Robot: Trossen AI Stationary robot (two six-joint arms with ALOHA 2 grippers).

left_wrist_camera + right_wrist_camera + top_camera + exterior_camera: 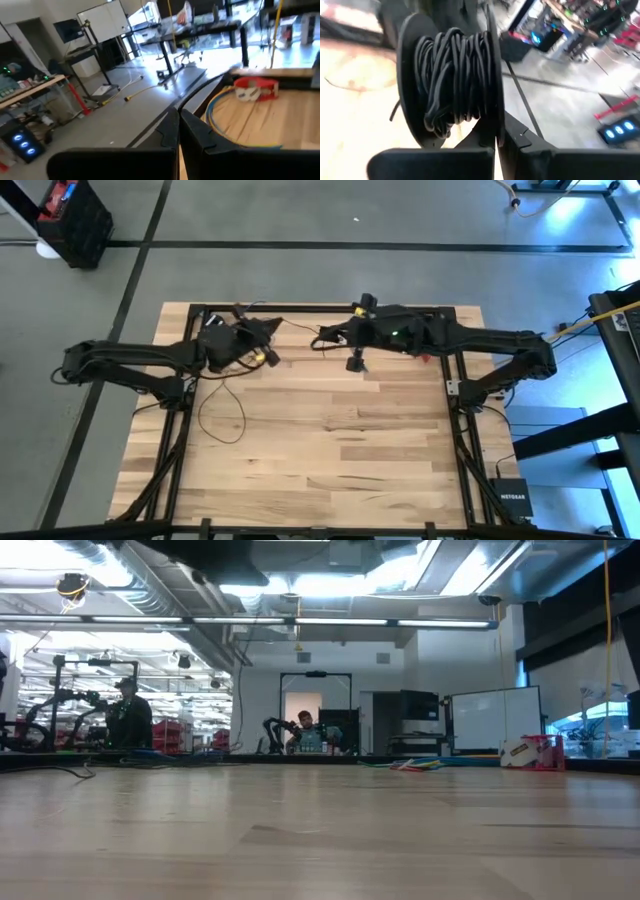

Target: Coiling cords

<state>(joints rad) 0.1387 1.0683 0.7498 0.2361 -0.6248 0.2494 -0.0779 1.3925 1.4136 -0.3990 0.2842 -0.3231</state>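
The cords show as a thin dark wire, wound in many turns on a black round spool (pixel 452 80). From there a strand (pixel 300 330) runs toward my left gripper (pixel 268 340), and a slack loop (pixel 222 412) lies on the wooden table below it. My right gripper (pixel 498 145) is shut on the spool and holds it above the table's far middle (pixel 352 350). In its own wrist view my left gripper (pixel 179 131) is shut and a dark wire shows at its fingertips. Only my left arm appears in the low view. My left gripper is shut near the strand, but I cannot tell whether it touches the cord. My right gripper pinches one flat flange of the spool (pixel 492 107) at its rim between its two fingers. The spool stands up from the fingers on edge, clear of the table, with the wound cord beside the held flange.
A red tape dispenser (pixel 256 88) and a curved yellow and blue cable (pixel 220 117) lie at one table edge. A bundle of coloured wires (pixel 412 764) lies at the far edge. The near half of the table (pixel 330 470) is bare wood. People are in the room beyond.
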